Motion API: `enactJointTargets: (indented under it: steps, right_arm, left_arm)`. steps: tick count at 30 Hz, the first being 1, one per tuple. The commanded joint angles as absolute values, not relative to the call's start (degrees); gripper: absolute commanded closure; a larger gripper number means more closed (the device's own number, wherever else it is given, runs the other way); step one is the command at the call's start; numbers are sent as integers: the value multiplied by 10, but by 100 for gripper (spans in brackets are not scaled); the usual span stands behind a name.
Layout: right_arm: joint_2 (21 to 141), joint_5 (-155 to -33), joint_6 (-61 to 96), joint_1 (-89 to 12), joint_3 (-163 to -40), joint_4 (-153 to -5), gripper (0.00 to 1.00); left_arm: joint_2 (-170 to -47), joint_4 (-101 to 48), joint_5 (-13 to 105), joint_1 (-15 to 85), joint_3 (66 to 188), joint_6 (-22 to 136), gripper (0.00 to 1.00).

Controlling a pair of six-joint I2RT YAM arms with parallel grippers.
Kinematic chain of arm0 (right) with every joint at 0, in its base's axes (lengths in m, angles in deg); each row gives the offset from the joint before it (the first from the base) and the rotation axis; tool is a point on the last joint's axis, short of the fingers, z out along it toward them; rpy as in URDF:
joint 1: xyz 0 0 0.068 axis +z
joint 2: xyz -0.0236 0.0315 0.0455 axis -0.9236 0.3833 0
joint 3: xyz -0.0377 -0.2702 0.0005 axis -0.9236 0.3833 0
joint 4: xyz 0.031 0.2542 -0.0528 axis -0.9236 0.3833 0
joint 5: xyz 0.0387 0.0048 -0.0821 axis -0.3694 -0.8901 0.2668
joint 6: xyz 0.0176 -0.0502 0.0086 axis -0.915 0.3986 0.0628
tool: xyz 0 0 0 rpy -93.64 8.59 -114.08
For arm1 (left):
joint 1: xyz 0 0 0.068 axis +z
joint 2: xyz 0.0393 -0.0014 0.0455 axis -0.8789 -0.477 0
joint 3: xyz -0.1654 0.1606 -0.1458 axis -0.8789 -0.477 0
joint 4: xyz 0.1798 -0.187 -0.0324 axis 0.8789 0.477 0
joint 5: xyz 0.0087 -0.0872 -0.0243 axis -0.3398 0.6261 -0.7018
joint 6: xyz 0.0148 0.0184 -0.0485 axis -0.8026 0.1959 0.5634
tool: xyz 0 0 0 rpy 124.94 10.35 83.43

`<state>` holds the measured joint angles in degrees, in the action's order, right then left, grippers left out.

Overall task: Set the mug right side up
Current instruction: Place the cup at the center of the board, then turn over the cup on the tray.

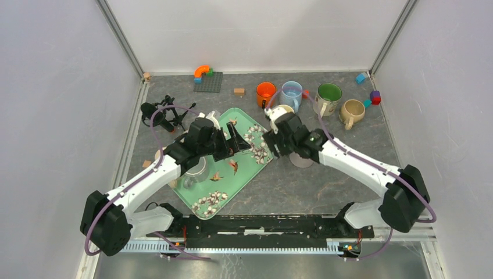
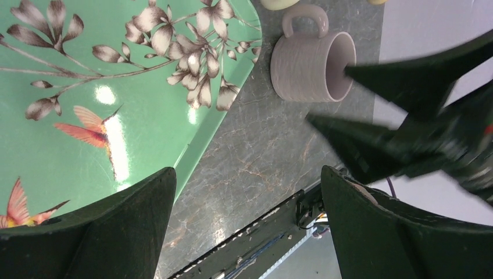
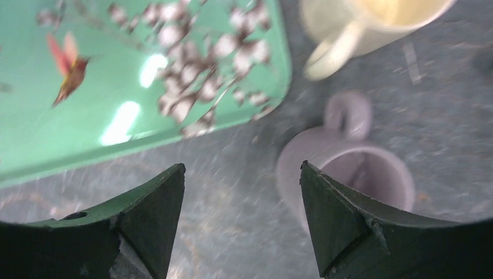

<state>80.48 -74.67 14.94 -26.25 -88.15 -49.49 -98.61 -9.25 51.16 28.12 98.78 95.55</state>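
Right wrist view gave us the lavender mug [image 3: 349, 168] standing on the desk [image 3: 232, 238], mouth up and handle toward a cream mug [image 3: 372, 17], just off the corner of the green floral tray [image 3: 35, 116]. The right gripper [image 3: 243, 168] hovered over bare desk between tray and mug, its fingers spread with nothing between them. Left wrist view showed us the left gripper [image 2: 249, 174] likewise spread wide and empty above the tray's edge, and from the top external view we found the mug mostly hidden under the right arm.
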Motion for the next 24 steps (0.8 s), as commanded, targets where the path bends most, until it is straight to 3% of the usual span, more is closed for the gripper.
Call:
enactJointTargets:
  steps: [1,7,11,24]
  right_arm:
    - [764,-771,71,-211,-805,-497,22]
    - [727,-784,35,-193,-700,-540,19]
    - [739,-739,47,-197,-695,-554,15]
    - [800,-711,103,-301,-699,-594,14]
  left_arm:
    - [-973,-84,494,282,1017,918,0]
    - [-974,-86,492,282,1019,918,0]
    - [-979,-87,495,282,1021,918,0]
    - [-973,-77,491,282,1024,914,0]
